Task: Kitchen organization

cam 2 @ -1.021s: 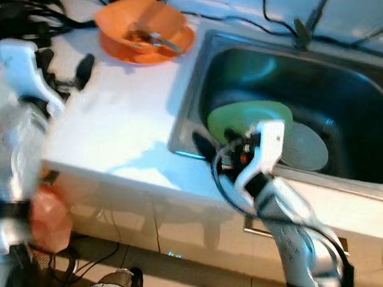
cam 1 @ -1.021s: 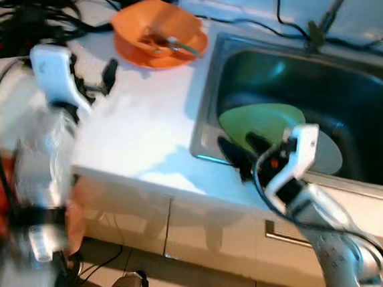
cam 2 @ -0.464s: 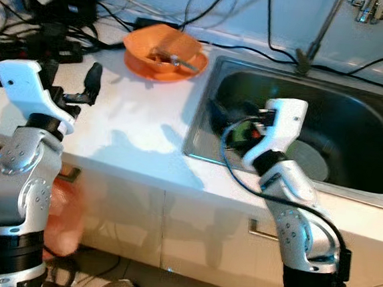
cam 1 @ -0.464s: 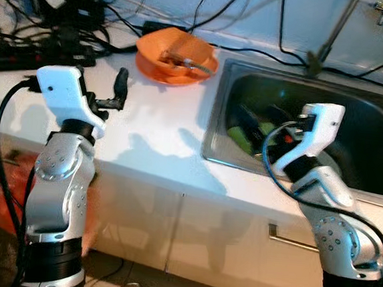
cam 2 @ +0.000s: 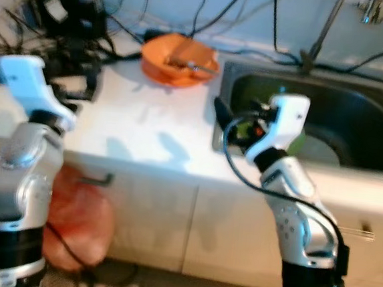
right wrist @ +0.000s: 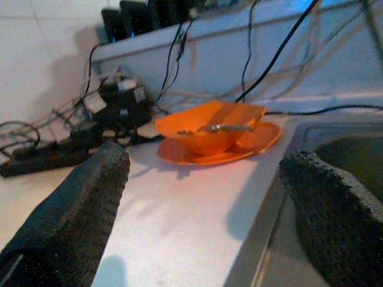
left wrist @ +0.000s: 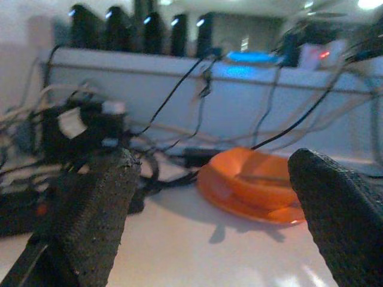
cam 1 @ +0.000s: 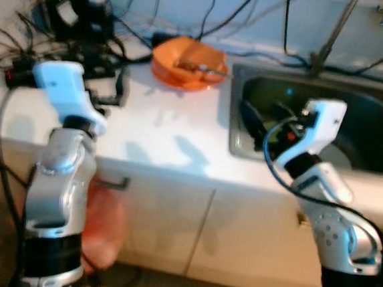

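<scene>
Currently both grippers, left (left wrist: 209, 227) and right (right wrist: 203, 209), hover empty with fingers spread, orange bowl (cam 1: 188, 62) at counter's (cam 1: 172, 138) back edge beside sink (cam 1: 355, 111); risk: blurred approach knocks bowl into cables (cam 1: 67, 25).

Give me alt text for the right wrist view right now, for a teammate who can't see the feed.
An orange bowl with a spoon lying across it sits on an orange plate on the white counter, framed between the right gripper's two open black fingers. A tangle of black cables and power strips lies beyond it, and the sink's steel rim edges the counter.
</scene>
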